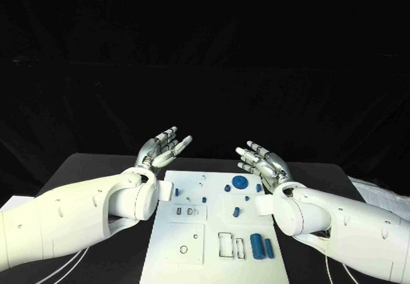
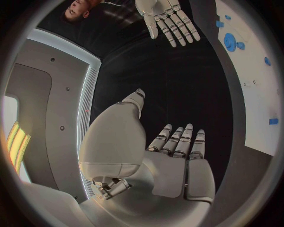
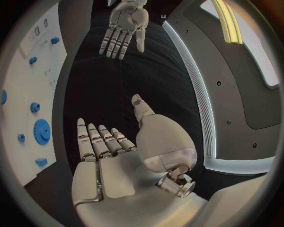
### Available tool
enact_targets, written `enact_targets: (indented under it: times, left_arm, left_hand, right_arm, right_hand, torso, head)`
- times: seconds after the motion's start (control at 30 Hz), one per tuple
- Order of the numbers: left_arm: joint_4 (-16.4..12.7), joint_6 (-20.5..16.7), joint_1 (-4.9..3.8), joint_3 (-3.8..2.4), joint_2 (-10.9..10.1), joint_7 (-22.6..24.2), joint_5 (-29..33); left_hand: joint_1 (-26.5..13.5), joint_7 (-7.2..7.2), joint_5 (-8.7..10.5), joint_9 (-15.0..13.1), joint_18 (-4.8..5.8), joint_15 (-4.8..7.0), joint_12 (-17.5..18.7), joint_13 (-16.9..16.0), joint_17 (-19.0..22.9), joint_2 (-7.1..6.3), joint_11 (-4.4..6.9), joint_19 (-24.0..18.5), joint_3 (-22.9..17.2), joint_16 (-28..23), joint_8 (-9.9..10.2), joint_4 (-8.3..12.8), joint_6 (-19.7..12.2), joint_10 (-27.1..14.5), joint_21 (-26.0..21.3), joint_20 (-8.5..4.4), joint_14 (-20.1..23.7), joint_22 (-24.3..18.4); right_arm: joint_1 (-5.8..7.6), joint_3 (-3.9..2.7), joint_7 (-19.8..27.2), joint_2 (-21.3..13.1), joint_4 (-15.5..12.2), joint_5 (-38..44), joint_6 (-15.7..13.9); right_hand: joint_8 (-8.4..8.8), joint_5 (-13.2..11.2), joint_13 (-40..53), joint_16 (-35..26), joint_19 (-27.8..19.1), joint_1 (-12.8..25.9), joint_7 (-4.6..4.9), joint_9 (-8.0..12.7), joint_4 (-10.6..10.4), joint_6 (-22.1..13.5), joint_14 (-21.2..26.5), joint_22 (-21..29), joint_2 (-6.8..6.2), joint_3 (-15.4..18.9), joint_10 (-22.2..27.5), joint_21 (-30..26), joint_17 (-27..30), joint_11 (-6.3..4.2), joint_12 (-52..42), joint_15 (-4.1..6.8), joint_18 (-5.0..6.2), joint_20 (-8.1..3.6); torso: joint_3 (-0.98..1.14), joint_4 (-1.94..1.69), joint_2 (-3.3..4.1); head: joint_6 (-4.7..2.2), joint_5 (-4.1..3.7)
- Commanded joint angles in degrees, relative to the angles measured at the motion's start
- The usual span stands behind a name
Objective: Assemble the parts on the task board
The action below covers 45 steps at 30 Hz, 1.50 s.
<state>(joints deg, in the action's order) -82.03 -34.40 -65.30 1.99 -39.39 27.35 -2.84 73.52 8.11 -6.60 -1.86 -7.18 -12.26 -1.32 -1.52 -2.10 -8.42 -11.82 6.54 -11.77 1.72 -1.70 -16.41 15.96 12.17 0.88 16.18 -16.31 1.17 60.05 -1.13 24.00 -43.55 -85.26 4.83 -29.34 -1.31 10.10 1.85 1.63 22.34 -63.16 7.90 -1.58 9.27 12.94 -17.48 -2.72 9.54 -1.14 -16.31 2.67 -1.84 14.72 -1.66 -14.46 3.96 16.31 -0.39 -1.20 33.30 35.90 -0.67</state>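
Both robot hands are raised with fingers apart and hold nothing: the left robot hand (image 1: 162,148) off the far left corner of the task board (image 1: 187,248), the right robot hand (image 1: 263,162) off its far right corner. The blue parts, including a gear (image 1: 240,181) and two upright-lying cylinders (image 1: 262,247), lie nearer the right robot hand, long axes running toward the robot.

Matt white task board (image 1: 183,267), smooth blue plastic parts (image 1: 256,245).
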Motion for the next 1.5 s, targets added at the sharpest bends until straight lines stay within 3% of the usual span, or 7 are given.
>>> enact_targets:
  times: [0.03,0.23,0.33,0.47,0.67,1.3,1.5]
  left_arm:
    - [0.05,3.86,-0.12,-0.04,0.15,-0.16,-1.95]
    - [0.05,3.86,-0.12,-0.04,0.15,-0.16,-1.95]
    - [-0.39,5.80,-0.12,0.03,-1.95,1.09,-0.03]
    - [-1.30,6.59,-0.10,0.06,-3.06,0.27,0.82]
    - [-4.33,8.36,-0.10,0.08,-5.74,-1.10,0.93]
    - [-19.69,16.38,-0.20,0.01,-15.17,-4.56,0.38]
    - [-22.39,16.39,-0.22,-0.10,-16.33,-5.52,0.31]
  left_hand:
    - [1.28,5.86,-0.23,-0.11,-0.97,-0.34,-0.29,-0.12,-0.13,0.16,-0.56,0.31,-0.15,0.39,-0.25,-0.38,0.65,0.65,0.42,0.62,-0.67,0.13]
    - [1.74,7.26,0.04,-0.45,-0.30,-1.12,-0.85,-0.51,-1.02,1.99,-2.04,4.32,-1.09,1.84,-0.78,0.22,3.99,4.85,1.74,0.67,-7.55,0.91]
    - [2.41,7.62,0.20,-1.29,-0.29,-0.96,-2.98,-1.61,-2.98,3.51,-2.96,19.41,-1.54,6.04,-2.36,1.45,11.58,15.74,7.04,0.18,-22.34,3.80]
    - [2.44,6.70,0.35,-3.36,-3.23,2.51,-9.75,-4.05,-5.75,5.09,-0.10,35.98,-1.34,12.28,-7.16,3.72,30.29,37.97,14.53,-0.07,-36.02,6.94]
    - [2.42,3.76,0.31,-3.44,-3.47,6.67,-11.53,-4.95,-10.74,5.90,3.33,46.73,-1.26,16.70,-9.32,6.24,37.70,47.71,18.74,-3.84,-48.45,8.24]
    - [0.74,1.34,0.35,-2.53,-3.17,11.15,-10.88,-8.34,-46.30,4.97,6.42,58.85,-3.06,55.05,-7.78,8.09,41.78,55.22,35.24,-9.20,-59.52,18.19]
    - [0.23,1.42,0.35,-2.48,-3.13,11.28,-11.13,-9.14,-50.01,4.63,6.59,58.45,-3.15,58.66,-7.57,8.29,41.82,55.34,38.24,-9.25,-59.65,20.35]
  right_arm:
    - [-0.05,-0.17,-3.41,0.23,0.62,5.03,10.65]
    - [-0.06,-0.31,-4.31,0.38,1.18,6.12,13.37]
    - [0.59,-0.35,-2.24,-0.05,4.10,18.65,6.65]
    - [1.10,-0.44,-2.31,-0.55,4.64,25.79,4.28]
    - [2.02,-0.68,-3.65,-1.94,4.89,35.90,1.57]
    - [6.01,-1.90,-23.92,-3.58,3.35,80.99,10.29]
    - [6.97,-1.95,-27.34,-3.35,2.53,88.84,12.92]
  right_hand:
    - [-1.05,-0.04,0.61,0.88,4.48,-5.05,8.98,-0.63,2.48,6.21,-6.66,-0.69,0.91,-0.93,-7.68,1.44,-0.51,0.50,-1.06,-0.12,1.93,0.41]
    - [-3.05,-0.69,1.81,3.87,17.20,-9.04,7.77,-1.77,5.82,20.30,-26.21,-2.42,0.87,-2.92,-26.97,5.58,-1.74,-1.08,-3.67,2.21,4.37,0.33]
    - [-4.08,-0.63,1.98,5.04,20.25,-10.31,6.83,-2.23,7.10,28.29,-32.89,-2.76,0.59,-4.15,-34.17,7.13,-1.98,-2.41,-4.81,3.60,5.87,0.22]
    - [-3.53,0.42,1.69,5.11,24.14,-10.47,6.22,-2.02,7.09,33.60,-37.57,-2.99,-0.15,-5.97,-37.46,8.94,-1.82,-3.23,-3.99,4.86,6.61,-0.26]
    - [-2.87,0.69,1.75,5.23,29.05,-10.42,5.41,-2.22,7.29,39.88,-43.99,-3.24,-2.31,-9.30,-42.50,11.21,-2.06,-4.58,-3.10,6.76,6.70,-2.32]
    - [-3.09,0.28,2.17,16.71,45.51,-10.93,0.40,-2.46,6.67,49.50,-68.97,-15.78,-8.86,-12.14,-57.15,34.49,-12.15,-10.52,-2.28,15.32,6.40,-11.40]
    - [-2.31,0.23,1.89,25.26,45.05,-8.97,0.28,-2.24,5.88,49.32,-68.86,-20.21,-9.82,-14.42,-55.98,41.16,-18.86,-10.76,-1.91,15.54,6.38,-11.77]
  torso:
    - [0.00,-0.01,0.05]
    - [0.00,-0.01,0.05]
    - [0.08,-0.15,1.07]
    - [0.10,-0.09,1.54]
    - [0.30,-0.39,2.74]
    - [0.55,-1.69,8.95]
    - [0.59,-2.04,10.49]
  head:
    - [0.00,0.00]
    - [0.00,0.00]
    - [0.22,-1.03]
    - [0.34,-1.31]
    - [0.38,-1.75]
    - [-1.62,-3.05]
    - [-2.10,-3.63]
